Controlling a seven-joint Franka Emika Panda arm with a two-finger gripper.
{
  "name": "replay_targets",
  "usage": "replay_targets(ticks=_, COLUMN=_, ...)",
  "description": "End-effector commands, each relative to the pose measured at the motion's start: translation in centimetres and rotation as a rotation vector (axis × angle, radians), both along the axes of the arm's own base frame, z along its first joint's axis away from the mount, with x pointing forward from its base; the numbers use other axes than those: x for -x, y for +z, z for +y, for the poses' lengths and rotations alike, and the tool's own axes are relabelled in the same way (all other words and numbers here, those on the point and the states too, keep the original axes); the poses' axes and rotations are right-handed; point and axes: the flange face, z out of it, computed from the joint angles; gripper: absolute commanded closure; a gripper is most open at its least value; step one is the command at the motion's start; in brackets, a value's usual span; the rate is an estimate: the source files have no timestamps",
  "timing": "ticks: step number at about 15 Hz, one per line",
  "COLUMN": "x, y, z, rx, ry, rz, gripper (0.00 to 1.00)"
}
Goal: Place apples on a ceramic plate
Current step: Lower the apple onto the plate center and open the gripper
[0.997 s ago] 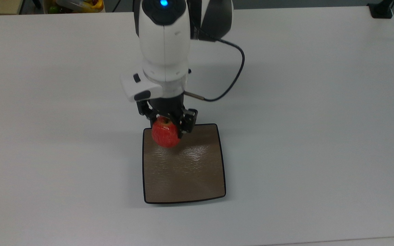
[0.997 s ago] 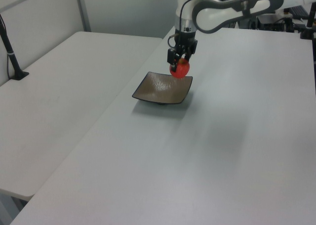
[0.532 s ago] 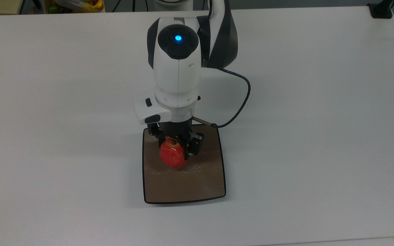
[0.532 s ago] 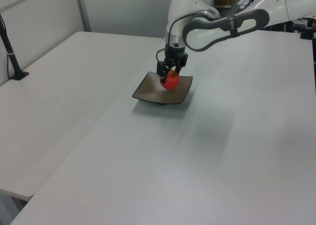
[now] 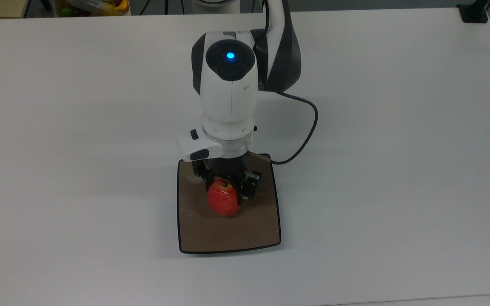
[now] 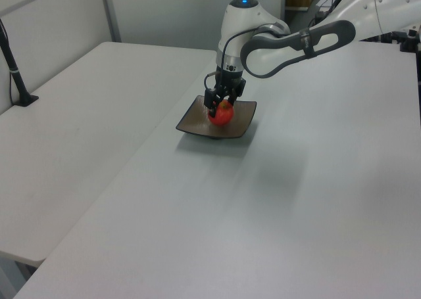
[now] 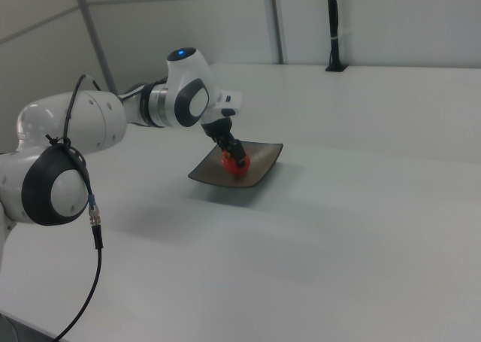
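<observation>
The end effector [image 5: 227, 187] sits just below centre of the top view, pointing down over the ceramic plate [image 5: 245, 229], with its two black fingers clamped on either side of the apple [image 5: 223, 202]. The apple is red, its stem end facing up between the fingers, and it lies over the upper middle part of the plate in the top view. Whether the fruit's underside touches the plate surface cannot be told. In the left view the end effector [image 6: 219, 105] holds the apple [image 6: 221, 115] at the centre of the plate [image 6: 194, 120], in the upper middle of the frame. In the right view the end effector [image 7: 236, 158] and apple [image 7: 232, 165] appear left of centre, over the plate [image 7: 259, 165]. The plate is square, brown, with a thin black rim and rounded corners, and rests on the white tabletop [image 5: 398, 170]. A black cable [image 5: 304, 136] loops from the wrist towards the top view's right. A container of coloured items [image 5: 96, 6] stands in the upper left of the top view, beyond the tabletop edge.
</observation>
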Motion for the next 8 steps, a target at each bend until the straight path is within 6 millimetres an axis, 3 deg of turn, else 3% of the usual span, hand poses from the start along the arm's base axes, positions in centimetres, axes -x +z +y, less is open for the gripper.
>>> replay_targets(ticks=1, x=-0.19, y=-1.33, z=1.15, rx=0.003, ry=0.005, rz=-0.005, gripper=0.54)
replay_targets(ticks=2, x=-0.01, y=-1.96, z=1.24, rx=0.019, ry=0.016, rz=0.002, gripper=0.53)
replay_targets(ticks=5, x=-0.11, y=-1.96, z=1.28, rx=0.032, ry=0.025, rz=-0.016, gripper=0.29)
replay_targets(ticks=8, x=-0.07, y=-1.98, z=1.22, rx=0.045, ry=0.03, rz=-0.016, gripper=0.18)
